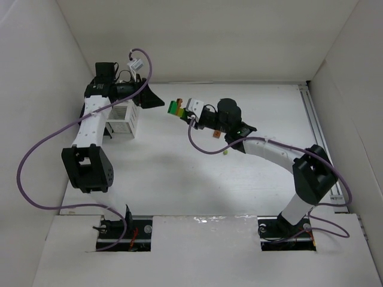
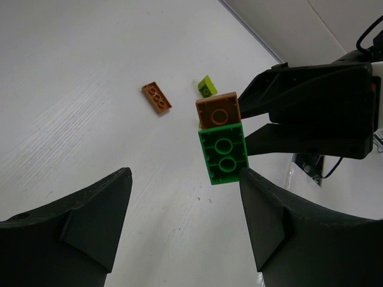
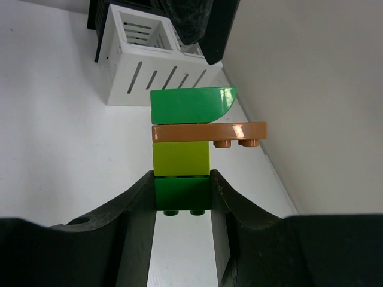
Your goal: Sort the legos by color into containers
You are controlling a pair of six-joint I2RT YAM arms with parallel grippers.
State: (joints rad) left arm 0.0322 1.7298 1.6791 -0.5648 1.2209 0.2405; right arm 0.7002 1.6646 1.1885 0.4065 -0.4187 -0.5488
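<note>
My right gripper [image 3: 182, 194] is shut on the bottom dark green brick of a lego cluster [image 3: 182, 158]. The cluster is stacked dark green, yellow-green, an orange plate [image 3: 206, 131] and a rounded green brick. In the top view this cluster [image 1: 176, 107] hangs above the table at the right gripper [image 1: 184, 110]. My left gripper [image 1: 154, 99] is open and empty, just left of it. In the left wrist view the cluster [image 2: 221, 140] sits beyond the open left gripper [image 2: 182, 179]. The white bin [image 1: 122, 119] stands under the left arm. The black bin [image 3: 94, 18] is joined to the left of the white bin [image 3: 134, 72].
A loose orange plate [image 2: 157, 97] and a small yellow-green brick [image 2: 207, 86] lie on the table. In the top view the orange plate [image 1: 213, 134] and the yellow-green brick [image 1: 225, 151] lie under the right arm. White walls enclose the table.
</note>
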